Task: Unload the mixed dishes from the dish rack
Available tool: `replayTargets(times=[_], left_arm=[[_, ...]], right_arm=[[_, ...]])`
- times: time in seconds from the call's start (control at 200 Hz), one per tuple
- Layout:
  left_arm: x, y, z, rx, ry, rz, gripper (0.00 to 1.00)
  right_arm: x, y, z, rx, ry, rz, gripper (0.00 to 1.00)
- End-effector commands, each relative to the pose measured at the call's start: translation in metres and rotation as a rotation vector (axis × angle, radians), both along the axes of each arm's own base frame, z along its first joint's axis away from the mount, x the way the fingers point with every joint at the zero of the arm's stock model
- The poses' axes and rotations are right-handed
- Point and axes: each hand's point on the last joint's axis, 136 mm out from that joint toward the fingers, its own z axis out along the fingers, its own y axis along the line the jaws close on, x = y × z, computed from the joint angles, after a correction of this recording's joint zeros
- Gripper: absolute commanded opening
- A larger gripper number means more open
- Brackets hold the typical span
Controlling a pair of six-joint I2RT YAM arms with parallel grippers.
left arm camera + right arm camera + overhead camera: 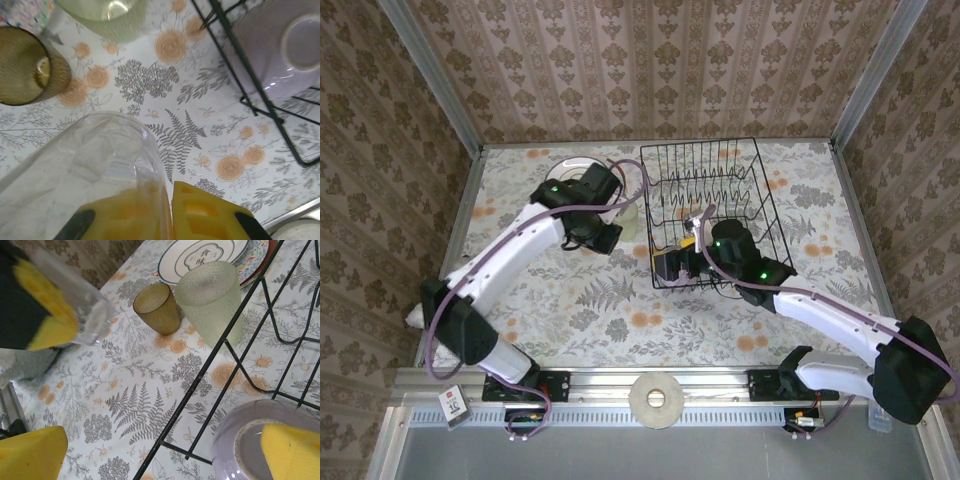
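Clear glass, tilted above the floral surface, is pinched in the left claw, arm stretched beside the dish rack. Right claw gapes wide and empty over the lilac bowl in the rack's corner; its wrist view adds stacked plates.

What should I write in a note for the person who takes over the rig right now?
Left gripper: shut on the small clear glass, beside the dish rack, over the table.
Right gripper: open, above the lilac bowl in the rack.
Done: plates, amber cup, pale green tumbler stand on the table.
To do: set down the glass, lift out the bowl.
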Motion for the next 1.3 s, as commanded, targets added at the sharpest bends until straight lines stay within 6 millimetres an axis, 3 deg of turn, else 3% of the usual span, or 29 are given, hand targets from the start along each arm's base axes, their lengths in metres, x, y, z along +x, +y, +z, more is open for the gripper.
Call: replayTargets(times=[0.0,0.26,0.65,0.91,1.295], left_arm=[[0.009,-0.006,-0.029,0.042,0.059,-0.028,0.00],[0.031,-0.019,-0.078,0.096,0.121,-0.031,0.00],[0.050,-0.016,-0.113,0.118,0.135,0.002,0.00],[0.060,-0.015,-0.123,0.129,0.134,0.010,0.00],[0.060,-0.011,-0.128,0.141,0.144,0.007,0.14]], right_arm=[[0.009,0.000,0.005,-0.044,-0.037,-0.018,1.00],[0.007,-0.001,0.008,-0.039,-0.049,-0.020,1.00],[0.008,0.001,0.003,-0.044,-0.039,-0.017,1.00],[0.009,0.001,0.003,-0.048,-0.041,-0.016,1.00],[0.010,0.002,-0.001,-0.057,-0.034,-0.017,1.00]])
